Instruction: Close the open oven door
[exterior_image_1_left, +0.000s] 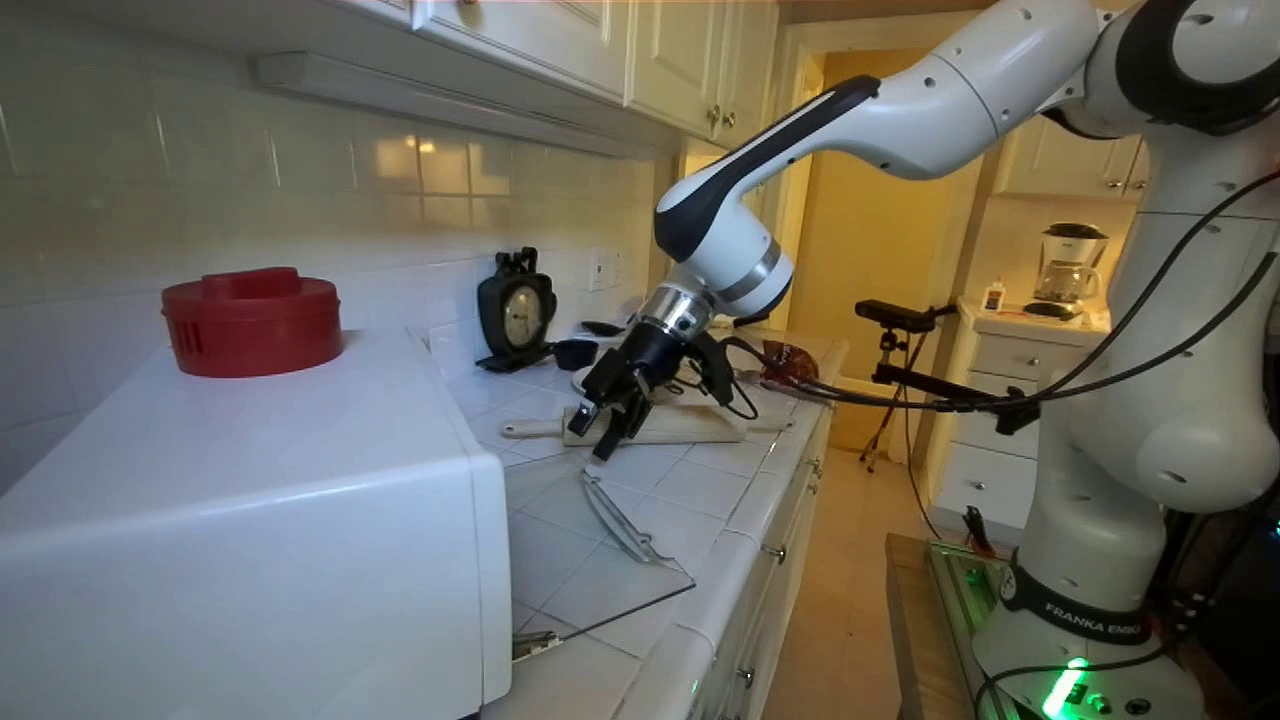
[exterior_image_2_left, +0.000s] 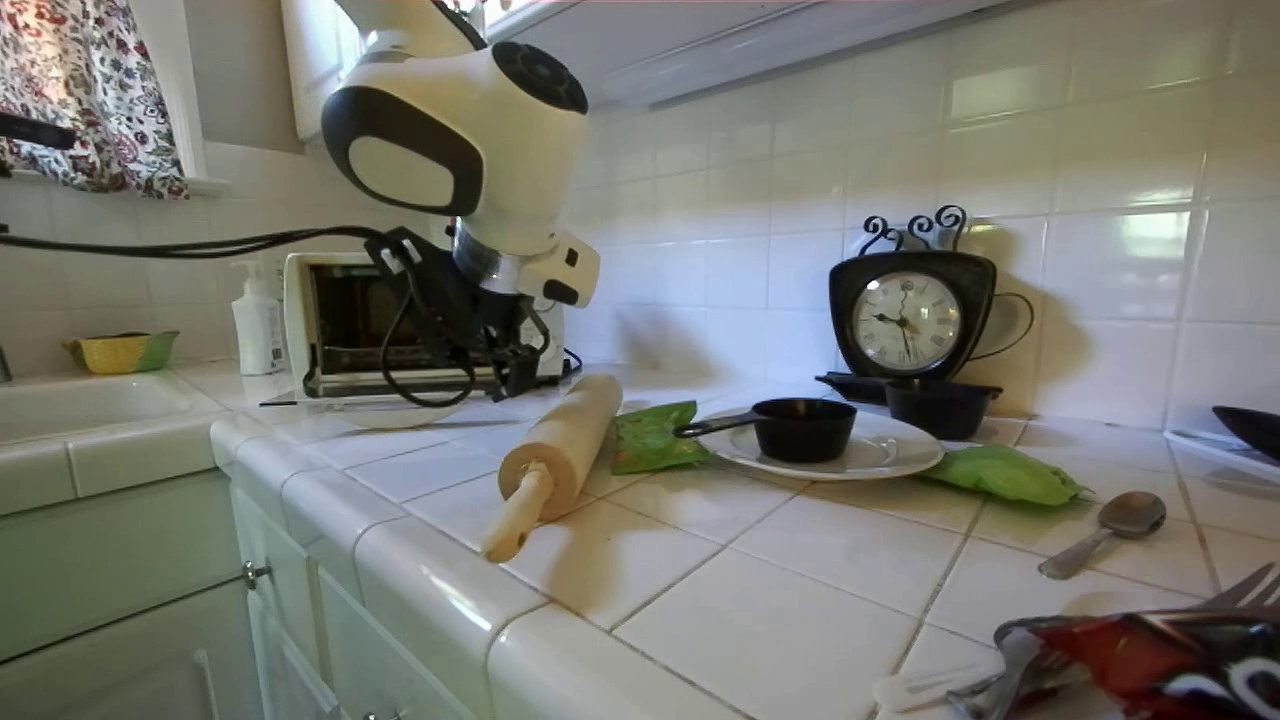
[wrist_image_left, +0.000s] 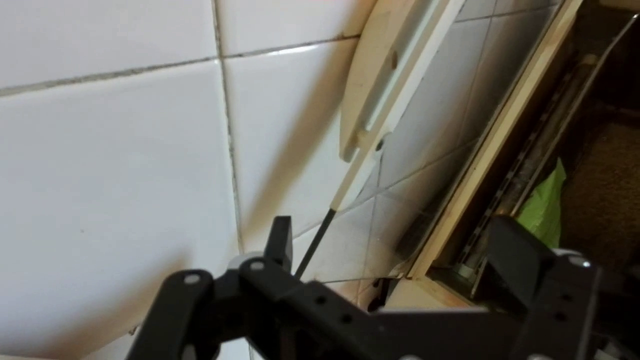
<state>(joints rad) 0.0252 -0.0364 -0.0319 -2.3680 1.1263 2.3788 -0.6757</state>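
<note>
The white oven (exterior_image_1_left: 250, 560) stands on the tiled counter; its open front also shows in an exterior view (exterior_image_2_left: 298, 320) and its pale front frame in the wrist view (wrist_image_left: 480, 150). The oven door (exterior_image_1_left: 575, 575) is folded down, lying out nearly flat just above the counter. Its glass pane (wrist_image_left: 425, 150) and pale bar handle (wrist_image_left: 400, 65) show in the wrist view. My gripper (exterior_image_1_left: 594, 438) is open and empty above the far end of the handle, apart from it. In the wrist view its fingers (wrist_image_left: 392, 240) are wide apart, the door edge between them.
A rolling pin (exterior_image_1_left: 660, 424) lies just beyond the gripper. A red round container (exterior_image_1_left: 252, 322) sits on the oven. A green packet (wrist_image_left: 545, 205) shows inside the oven. A black clock (exterior_image_2_left: 910, 318), plate (exterior_image_2_left: 890, 460) and black cup (exterior_image_2_left: 805, 430) stand along the counter.
</note>
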